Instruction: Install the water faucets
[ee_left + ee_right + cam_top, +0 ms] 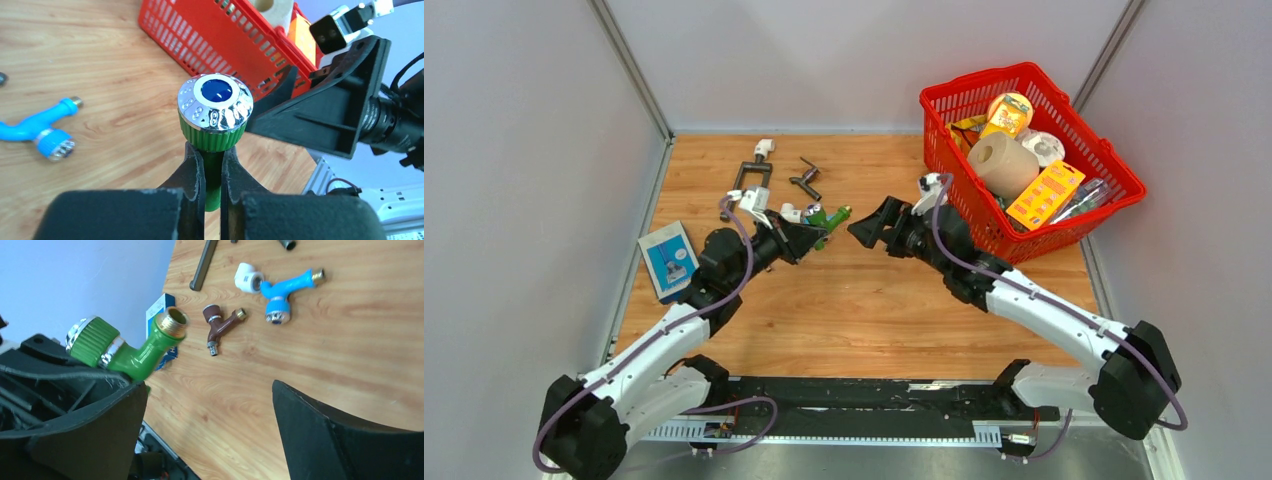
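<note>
My left gripper is shut on the green faucet and holds it above the table. In the left wrist view the fingers pinch its green stem under the chrome-capped handle. My right gripper is wide open and empty, just right of the green faucet, whose brass threaded end points towards it. The blue faucet lies against a white elbow fitting, with the brown faucet beside them. The dark grey faucet lies further back.
A red basket full of packages stands at the back right. A blue booklet lies at the left edge. A dark pipe bracket with a white fitting lies at the back. Grey walls enclose the table.
</note>
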You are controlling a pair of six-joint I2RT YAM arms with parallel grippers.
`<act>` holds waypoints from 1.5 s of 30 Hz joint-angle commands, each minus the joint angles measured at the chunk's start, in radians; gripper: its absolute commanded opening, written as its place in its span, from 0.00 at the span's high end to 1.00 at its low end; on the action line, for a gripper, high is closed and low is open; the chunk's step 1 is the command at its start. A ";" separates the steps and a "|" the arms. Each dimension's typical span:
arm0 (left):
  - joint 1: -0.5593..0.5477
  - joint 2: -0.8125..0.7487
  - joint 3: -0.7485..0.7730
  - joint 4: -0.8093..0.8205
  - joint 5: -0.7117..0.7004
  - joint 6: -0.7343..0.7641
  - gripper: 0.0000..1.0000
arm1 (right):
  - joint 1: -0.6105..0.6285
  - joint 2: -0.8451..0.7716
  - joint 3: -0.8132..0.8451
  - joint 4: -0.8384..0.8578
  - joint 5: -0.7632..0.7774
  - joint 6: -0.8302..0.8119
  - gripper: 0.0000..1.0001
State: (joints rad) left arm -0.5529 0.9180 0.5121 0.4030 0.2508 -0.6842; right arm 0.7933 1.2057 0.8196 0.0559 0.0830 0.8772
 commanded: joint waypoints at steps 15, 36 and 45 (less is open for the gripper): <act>0.168 -0.076 0.229 -0.348 0.651 0.327 1.00 | -0.322 -0.084 0.158 -0.051 -1.121 -0.759 0.05; 0.168 -0.120 0.264 -0.221 0.780 0.227 1.00 | -0.160 -0.028 0.214 -0.050 -1.180 -0.934 0.49; 0.166 -0.126 0.261 -0.188 0.800 0.192 1.00 | -0.161 -0.020 0.207 -0.051 -1.111 -0.957 0.37</act>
State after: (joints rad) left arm -0.3855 0.8089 0.7254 0.1146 1.0241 -0.4740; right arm 0.6220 1.1782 0.9985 -0.0109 -1.0454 -0.0406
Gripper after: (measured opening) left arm 0.064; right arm 0.614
